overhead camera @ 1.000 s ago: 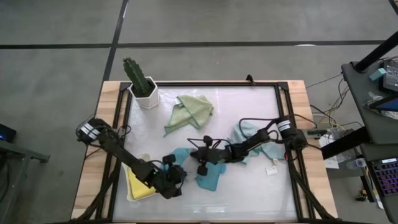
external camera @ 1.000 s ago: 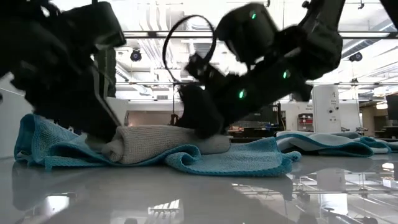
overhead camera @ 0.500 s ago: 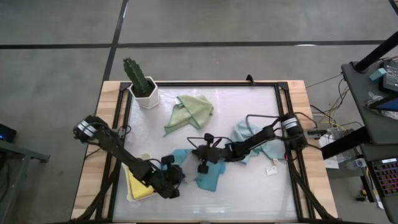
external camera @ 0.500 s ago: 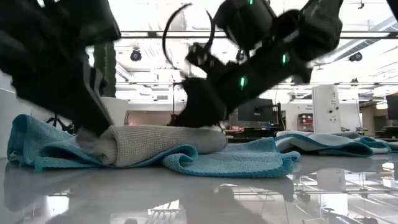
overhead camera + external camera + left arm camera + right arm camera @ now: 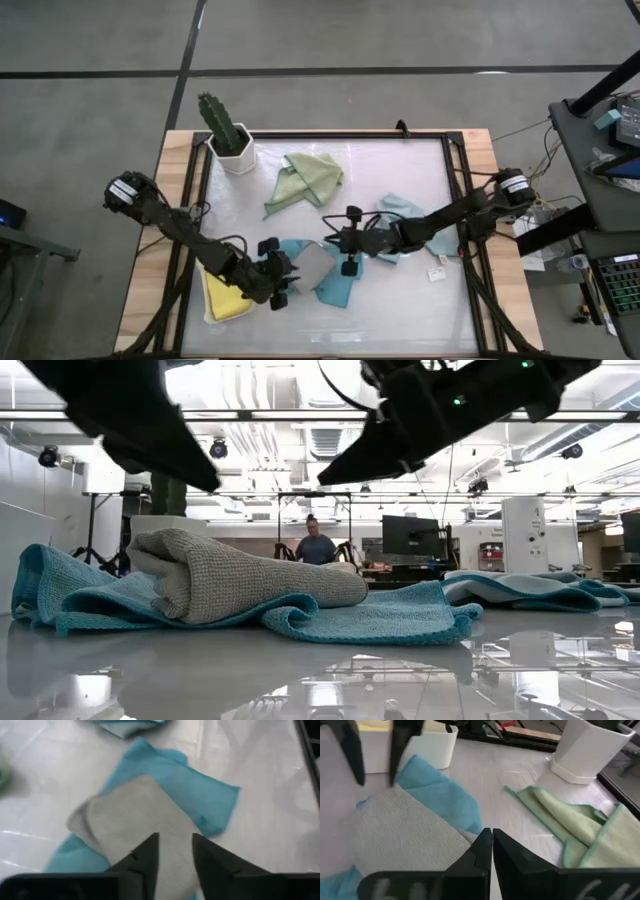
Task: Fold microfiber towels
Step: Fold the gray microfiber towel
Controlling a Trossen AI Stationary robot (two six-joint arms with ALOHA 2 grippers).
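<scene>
A folded grey towel (image 5: 312, 264) lies on a spread teal towel (image 5: 338, 288) near the table's front middle; the low view shows the grey towel (image 5: 240, 580) resting on the teal towel (image 5: 380, 618). My left gripper (image 5: 285, 278) hovers open just left of and above the grey towel (image 5: 135, 820), fingertips apart (image 5: 175, 837), nothing between them. My right gripper (image 5: 333, 245) is shut and empty (image 5: 491, 832), raised over the grey towel's far right side (image 5: 400, 830).
A sage green towel (image 5: 305, 178) lies crumpled at the far middle, a pale blue towel (image 5: 402, 214) under my right arm. A yellow towel (image 5: 225, 298) sits in the white tray (image 5: 435, 747) at the front left. A potted cactus (image 5: 228, 135) stands at the far left corner.
Both grippers have risen off the grey towel, which stays folded on the teal one. My left gripper has let go of the towel's left fold and lifted. My right gripper has lifted and drawn back toward the table's right edge, staying shut.
</scene>
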